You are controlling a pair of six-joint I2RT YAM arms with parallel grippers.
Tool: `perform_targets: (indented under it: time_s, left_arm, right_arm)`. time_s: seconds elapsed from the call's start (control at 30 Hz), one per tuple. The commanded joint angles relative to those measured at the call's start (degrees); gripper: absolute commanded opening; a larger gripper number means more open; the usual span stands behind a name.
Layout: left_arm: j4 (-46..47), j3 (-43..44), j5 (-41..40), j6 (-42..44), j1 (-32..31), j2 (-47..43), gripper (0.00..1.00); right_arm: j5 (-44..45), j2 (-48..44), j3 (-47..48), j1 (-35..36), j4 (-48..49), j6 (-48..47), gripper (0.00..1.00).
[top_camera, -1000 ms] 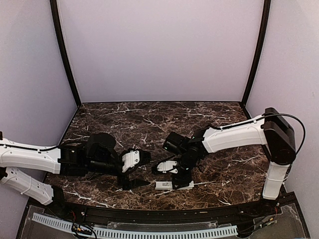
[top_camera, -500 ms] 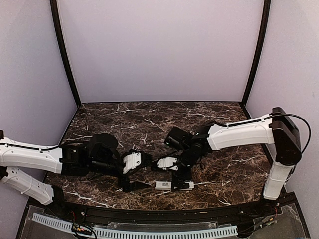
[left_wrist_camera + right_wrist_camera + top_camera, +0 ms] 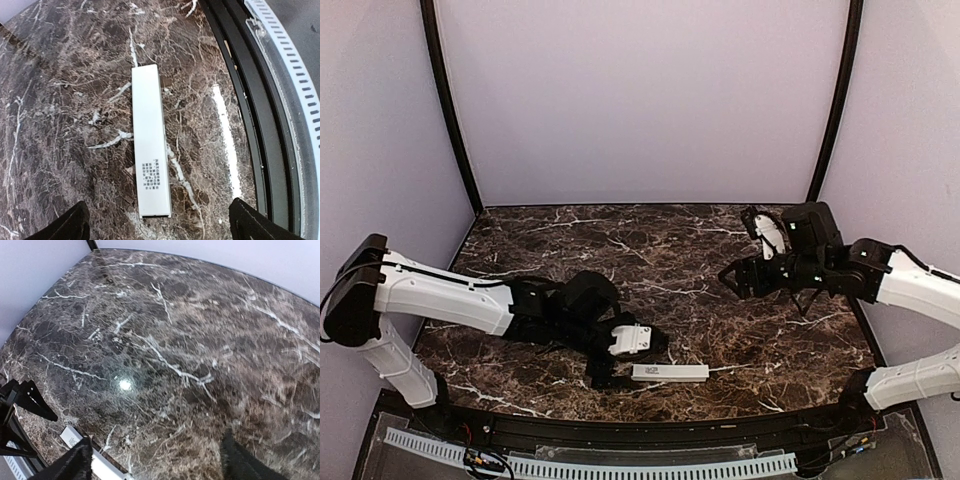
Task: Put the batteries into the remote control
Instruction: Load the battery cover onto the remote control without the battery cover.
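Dark veined marble table (image 3: 620, 240), lilac walls (image 3: 640, 100), remote control (image 3: 670, 372) lying flat; left gripper (image 3: 160, 222) and right gripper (image 3: 157, 460) gape.

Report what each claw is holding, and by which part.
Nothing is held. The left claw stands open over the remote control without touching it. The right claw is open and empty above the table.

We see right gripper (image 3: 744, 262) withdrawn from remote control (image 3: 670, 372) toward right wall; left gripper (image 3: 636, 362) shifted rightward to its end.
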Motion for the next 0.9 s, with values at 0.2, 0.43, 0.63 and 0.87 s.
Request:
perform_targets:
  time_s: [0.2, 0.43, 0.63, 0.87]
  left_arm:
    - [-1.7, 9.5, 4.5, 2.0, -0.3, 13.2, 0.91]
    - [-0.3, 10.3, 3.0, 0.0, -0.3, 16.7, 0.85]
    - [0.9, 9.7, 2.4, -1.1, -0.3, 17.6, 0.76]
    - [1.0, 10.4, 1.3, -1.4, -0.3, 19.3, 0.61]
  right_arm:
    - [-0.6, 6.2, -2.5, -0.1, -18.0, 25.9, 0.38]
    - [0.3, 10.9, -5.1, 7.6, -20.6, 35.4, 0.18]
    - [-0.5, 17.1, -5.2, 14.7, -20.2, 42.6, 0.09]
    - [-0.4, 23.1, -3.0, 18.9, -17.0, 46.4, 0.03]
